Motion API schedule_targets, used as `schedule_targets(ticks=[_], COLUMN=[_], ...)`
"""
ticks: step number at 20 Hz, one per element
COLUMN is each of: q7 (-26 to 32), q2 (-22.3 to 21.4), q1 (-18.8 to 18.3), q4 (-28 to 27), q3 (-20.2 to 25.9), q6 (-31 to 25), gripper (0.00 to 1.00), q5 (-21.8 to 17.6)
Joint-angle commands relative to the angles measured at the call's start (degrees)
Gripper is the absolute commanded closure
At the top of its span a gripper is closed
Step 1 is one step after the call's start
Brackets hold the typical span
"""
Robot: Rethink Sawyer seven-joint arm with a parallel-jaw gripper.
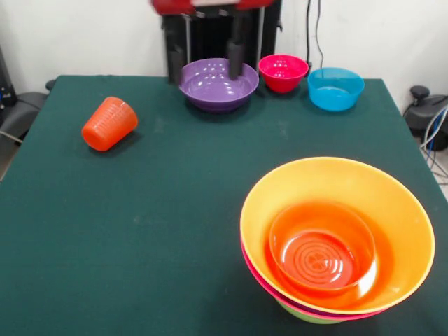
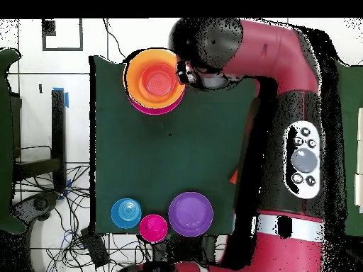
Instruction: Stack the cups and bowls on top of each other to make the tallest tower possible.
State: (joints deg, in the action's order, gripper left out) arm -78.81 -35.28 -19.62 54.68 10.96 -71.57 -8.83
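The tower (image 1: 336, 238) stands at the near right: a small orange bowl (image 1: 322, 253) nested in the large orange bowl (image 1: 399, 210), with a pink rim (image 1: 260, 278) and a green bowl (image 1: 308, 316) below. It also shows in the overhead view (image 2: 153, 81). The orange-red cup (image 1: 109, 124) lies on its side at the left. My gripper (image 1: 204, 64) is open high over the near side, beside the tower. The fingers only seem to reach the purple bowl at the far side in the front view.
A small magenta-red bowl (image 1: 283, 72) and a blue bowl (image 1: 335, 88) stand upright to the right of the purple one, at the far edge. In the overhead view the arm (image 2: 283, 85) hides the table's right part and most of the cup.
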Motion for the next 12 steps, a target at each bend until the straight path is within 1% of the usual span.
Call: schedule_targets(ticks=[1, 3, 5, 7, 10, 12], q7=[13.33, 12.91, 11.17, 10.51, 9.40, 8.81], q2=[0.65, 0.06, -0.95, -1.77, -2.11, -1.92], q1=[-2.99, -3.49, -3.84, -4.16, -4.07, -4.50], q4=[6.05, 7.70, 9.28, 11.31, 12.78, 13.89], q3=[2.14, 2.27, 1.62, 1.00, -0.30, -0.45], q6=[-4.33, -2.40, -1.25, -1.02, -1.59, 0.01], gripper=[0.00, 0.00, 0.00, 0.00, 0.00, 0.00], q5=[-4.97, -5.11, -5.34, -5.76, -7.46, -8.13])
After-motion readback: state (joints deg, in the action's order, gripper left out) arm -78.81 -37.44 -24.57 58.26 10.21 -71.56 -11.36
